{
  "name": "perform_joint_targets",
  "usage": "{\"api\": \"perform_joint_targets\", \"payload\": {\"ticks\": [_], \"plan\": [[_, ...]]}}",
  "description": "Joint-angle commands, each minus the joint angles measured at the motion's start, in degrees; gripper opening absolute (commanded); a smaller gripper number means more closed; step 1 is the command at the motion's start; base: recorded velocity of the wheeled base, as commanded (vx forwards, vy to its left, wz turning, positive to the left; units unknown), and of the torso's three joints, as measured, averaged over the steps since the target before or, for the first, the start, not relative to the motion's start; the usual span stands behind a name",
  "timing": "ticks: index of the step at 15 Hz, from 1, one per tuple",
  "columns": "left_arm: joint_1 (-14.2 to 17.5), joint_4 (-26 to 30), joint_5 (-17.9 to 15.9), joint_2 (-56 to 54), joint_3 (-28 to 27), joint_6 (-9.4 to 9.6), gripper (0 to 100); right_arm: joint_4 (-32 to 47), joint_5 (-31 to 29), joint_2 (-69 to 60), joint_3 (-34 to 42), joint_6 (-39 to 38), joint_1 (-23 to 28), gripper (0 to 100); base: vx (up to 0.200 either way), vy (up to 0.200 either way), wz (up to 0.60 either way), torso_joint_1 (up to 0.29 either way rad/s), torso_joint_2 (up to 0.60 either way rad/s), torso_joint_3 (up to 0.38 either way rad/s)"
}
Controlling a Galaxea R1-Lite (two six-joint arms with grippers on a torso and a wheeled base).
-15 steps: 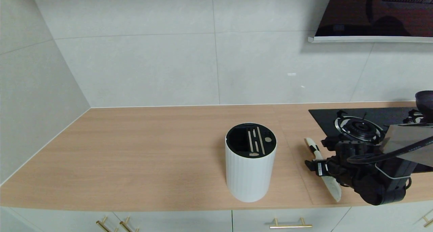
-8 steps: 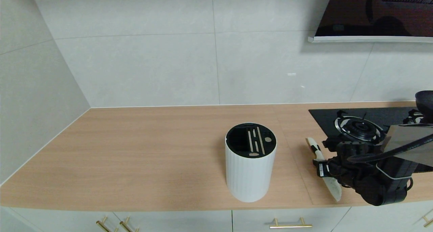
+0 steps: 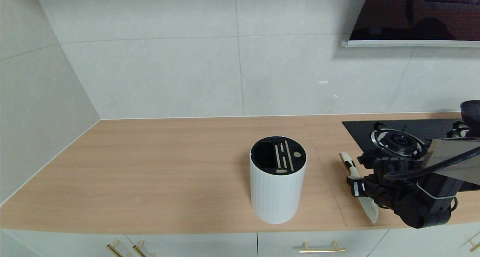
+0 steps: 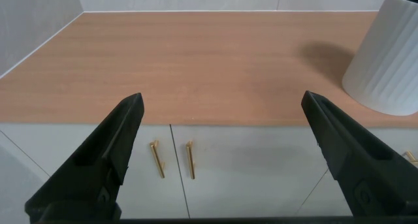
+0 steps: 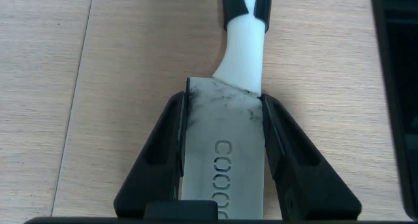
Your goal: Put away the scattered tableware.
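A white knife [image 3: 351,168] with a black-banded handle lies on the wooden counter [image 3: 168,167], right of the white ribbed knife holder [image 3: 276,189]. The holder's black top has several slots. My right gripper [image 3: 357,186] is low over the counter, shut on the knife's blade. In the right wrist view the blade [image 5: 222,139] sits pinched between the two black fingers [image 5: 171,129], with the handle [image 5: 247,5] pointing away. My left gripper [image 4: 222,152] hangs open in front of the counter, above its height, with the holder [image 4: 388,54] off to one side.
A black gas hob [image 3: 405,137] with a burner ring lies just behind the right gripper. A dark range hood [image 3: 416,17] hangs on the tiled wall above it. Cabinet fronts with brass handles [image 3: 321,248] run below the counter edge. The counter left of the holder is bare.
The right gripper's fingers have come together on the knife blade, and the knife has shifted slightly to the right. The holder stays put.
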State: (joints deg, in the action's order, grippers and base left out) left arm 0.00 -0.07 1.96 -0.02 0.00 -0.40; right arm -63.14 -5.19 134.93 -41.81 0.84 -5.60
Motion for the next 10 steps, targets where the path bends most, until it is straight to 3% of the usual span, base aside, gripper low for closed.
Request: {"api": "perform_joint_targets", "payload": {"ticks": [1,10], "plan": [[0.00,-0.01,0.06,0.02,0.00,-0.04,100,-0.06,0.01,-1.16,0.07,-0.14,-0.03,0,0.000,0.000,0.00,0.000,0.00,0.000],[0.00,-0.01,-0.03,0.02,0.00,-0.04,100,9.87,0.10,-20.40,4.81,-0.05,-0.73,0,0.000,0.000,0.00,0.000,0.00,0.000]]}}
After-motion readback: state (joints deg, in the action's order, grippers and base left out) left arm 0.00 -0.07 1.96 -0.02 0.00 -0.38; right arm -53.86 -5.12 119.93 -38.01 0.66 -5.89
